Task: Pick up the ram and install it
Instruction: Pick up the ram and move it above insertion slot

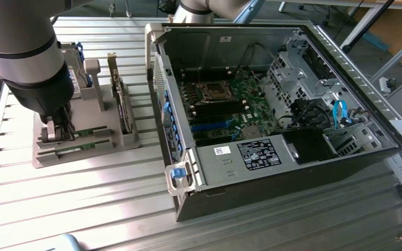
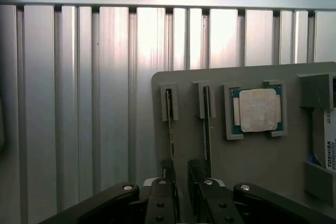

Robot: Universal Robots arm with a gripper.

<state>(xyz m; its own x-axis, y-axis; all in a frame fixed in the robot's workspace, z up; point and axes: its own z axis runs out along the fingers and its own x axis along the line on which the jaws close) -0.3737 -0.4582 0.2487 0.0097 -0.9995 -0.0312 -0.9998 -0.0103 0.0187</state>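
Ribbed aluminium tabletop [image 2: 79, 103], grey parts fixture [image 2: 262, 182] on it. Open PC case [image 1: 271, 104] lies beside the fixture, on the exterior view's right, motherboard [image 1: 222, 110] exposed.

ram [image 2: 170, 111] not picked yet: it stands on edge in a fixture slot, near the fixture's outer edge. Second stick [image 2: 207, 124] runs parallel just beside it, between it and the processor [image 2: 257, 109], which lies flat in its own pocket. Toshiba-labelled drive [image 2: 328, 145] sits past the processor. Expansion card [image 1: 122, 99] stands upright at the fixture's case side.

Claw [image 2: 182, 182] is open and holding nothing, down low at the near ends of the two sticks. Can't tell which stick it's lined up on, or whether the fingers [image 2: 198, 182] touch either.
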